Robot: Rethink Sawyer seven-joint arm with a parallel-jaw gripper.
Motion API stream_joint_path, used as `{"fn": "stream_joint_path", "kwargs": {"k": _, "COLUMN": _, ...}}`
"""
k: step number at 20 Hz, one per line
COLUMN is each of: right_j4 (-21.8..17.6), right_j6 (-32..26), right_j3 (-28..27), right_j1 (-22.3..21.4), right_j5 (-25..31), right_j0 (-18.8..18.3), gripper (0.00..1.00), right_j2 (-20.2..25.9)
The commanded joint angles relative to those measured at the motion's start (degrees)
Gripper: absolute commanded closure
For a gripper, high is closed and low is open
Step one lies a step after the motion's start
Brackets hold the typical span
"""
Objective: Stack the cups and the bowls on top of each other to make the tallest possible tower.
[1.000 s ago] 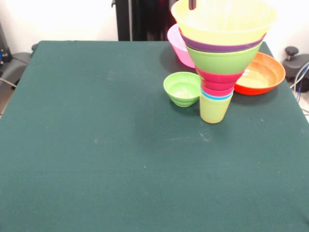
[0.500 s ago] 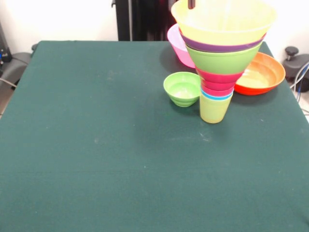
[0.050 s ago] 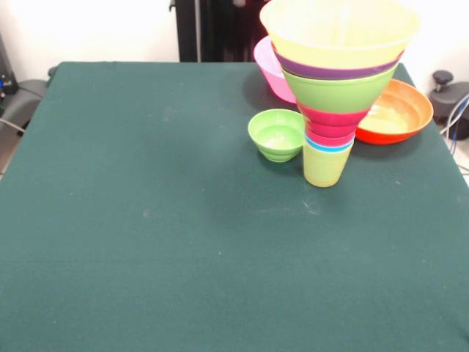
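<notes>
The tower [image 3: 333, 95] stands upright on the tabletop [image 3: 146, 220] at the right rear, its long axis vertical: a yellow-green cup [image 3: 325, 166] at the base, then a blue rim, red and pink-red pieces, a lime bowl [image 3: 338, 92], a purple band and a wide yellow bowl [image 3: 341, 33] on top, flaring like a funnel. The yellow bowl appears empty. Three bowls remain unstacked: a small green bowl [image 3: 277, 134] just beside the base cup on the picture's left, empty; a pink bowl [image 3: 270, 67] behind the tower, partly hidden; an orange bowl [image 3: 396, 111] on the picture's right, empty as far as visible. The pincer does not show, so its opening and its bearing from the tower cannot be told. Judgement: the next piece must come down from straight above, along the tower's axis; the narrow base makes any sideways push a toppling risk.
</notes>
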Motion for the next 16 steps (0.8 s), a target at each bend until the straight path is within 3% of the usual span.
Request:
{"fn": "stream_joint_path", "kwargs": {"k": 1, "right_j4": 0.9, "right_j6": 10.1, "right_j3": 0.8, "right_j1": -2.0, "right_j5": 11.2, "right_j0": -1.8, "gripper": 0.00, "right_j2": 7.5}}
{"fn": "stream_joint_path", "kwargs": {"k": 10, "right_j4": 4.1, "right_j6": 12.6, "right_j3": 2.4, "right_j1": -8.0, "right_j5": 16.1, "right_j0": -7.8, "gripper": 0.00, "right_j2": 17.3}}
{"fn": "stream_joint_path", "kwargs": {"k": 16, "right_j4": 7.9, "right_j6": 13.2, "right_j3": 4.8, "right_j1": -13.2, "right_j5": 20.2, "right_j0": -19.4, "gripper": 0.00, "right_j2": 33.8}}
